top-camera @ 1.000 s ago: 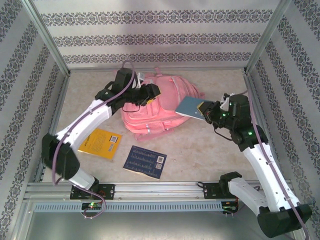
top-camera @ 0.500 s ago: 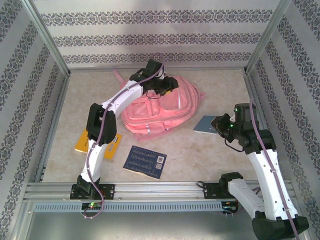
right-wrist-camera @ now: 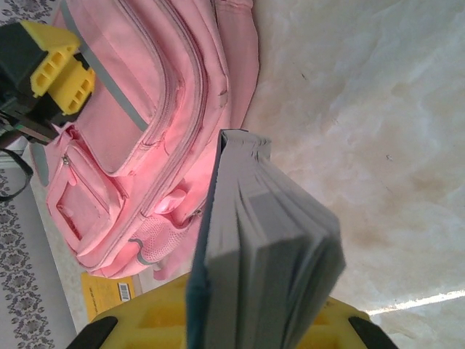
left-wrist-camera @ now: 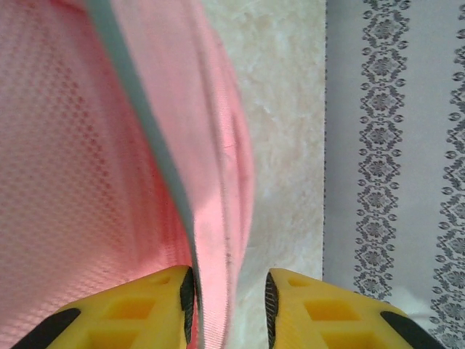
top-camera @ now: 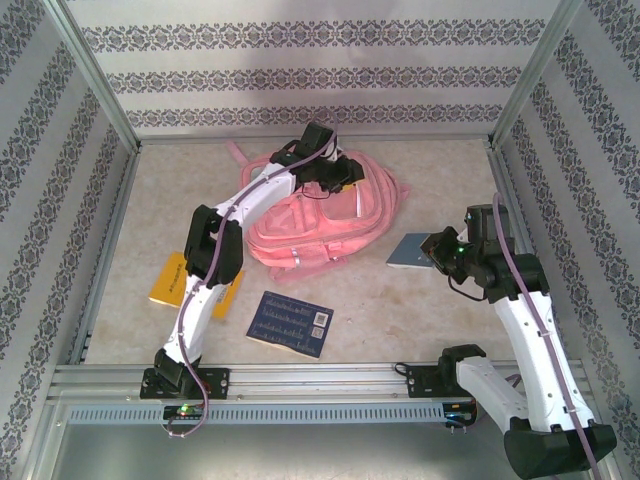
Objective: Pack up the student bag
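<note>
Student bag [top-camera: 320,225] lies flat at the far middle of the table [top-camera: 420,310], pockets up. Left gripper [left-wrist-camera: 229,291]: jaws partly apart, straddling the bag's grey-trimmed edge, with a gap on one side. Right gripper [right-wrist-camera: 247,313]: clamped on a grey-blue book [right-wrist-camera: 254,240], right of the bag. Yellow book [right-wrist-camera: 109,294] carries a barcode and dark blue book [top-camera: 290,322] a white label; the writing is unreadable.

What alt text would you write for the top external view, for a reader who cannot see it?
A pink student bag lies on a table, with the left hand reaching over its far side. To its right, the right hand holds a grey-blue book clear of the bag; a yellow book and a dark blue book lie nearer the arms.
</note>
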### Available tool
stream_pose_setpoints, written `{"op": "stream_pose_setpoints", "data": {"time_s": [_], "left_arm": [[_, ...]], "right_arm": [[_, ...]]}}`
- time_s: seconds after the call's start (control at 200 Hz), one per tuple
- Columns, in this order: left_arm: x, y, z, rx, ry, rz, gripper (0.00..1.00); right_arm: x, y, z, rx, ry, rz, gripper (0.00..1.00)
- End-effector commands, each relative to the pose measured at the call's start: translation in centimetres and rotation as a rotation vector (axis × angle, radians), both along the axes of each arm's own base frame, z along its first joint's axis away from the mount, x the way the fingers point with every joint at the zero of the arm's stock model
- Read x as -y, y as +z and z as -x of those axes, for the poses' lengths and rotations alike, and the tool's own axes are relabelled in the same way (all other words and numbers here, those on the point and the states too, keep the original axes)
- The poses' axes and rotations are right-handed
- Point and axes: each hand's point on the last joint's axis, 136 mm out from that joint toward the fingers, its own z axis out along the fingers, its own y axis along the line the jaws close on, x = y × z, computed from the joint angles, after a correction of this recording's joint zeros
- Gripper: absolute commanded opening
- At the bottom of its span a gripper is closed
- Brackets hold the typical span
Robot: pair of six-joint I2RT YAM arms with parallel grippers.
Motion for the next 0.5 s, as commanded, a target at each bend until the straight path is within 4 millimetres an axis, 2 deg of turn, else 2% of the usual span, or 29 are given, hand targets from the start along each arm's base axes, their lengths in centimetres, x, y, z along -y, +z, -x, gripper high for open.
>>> {"op": "stream_pose_setpoints", "data": {"time_s": [0.0, 0.24, 0.4, 0.495], "left_arm": [[1.6, 0.6, 0.2, 0.017, -0.036, 0.036, 0.3], [1.6, -1.7, 0.5, -0.045, -0.019, 0.001, 0.3], [2.0, -2.1, 0.3, -0.074, -0.006, 0.024, 0.34], [2.0, -2.1, 0.2, -0.066, -0.007, -0.003, 0.26]], "right_arm": [[-0.4, 0.5, -0.5, 0.046, 0.013, -0.017, 0.0], [-0.5, 0.3, -0.3, 0.043, 0.004, -0.031, 0.0], [-0.5, -0.1, 0.0, 0.039, 0.002, -0.039, 0.0], [-0.6, -0.4, 0.2, 0.034, -0.006, -0.052, 0.0]]}}
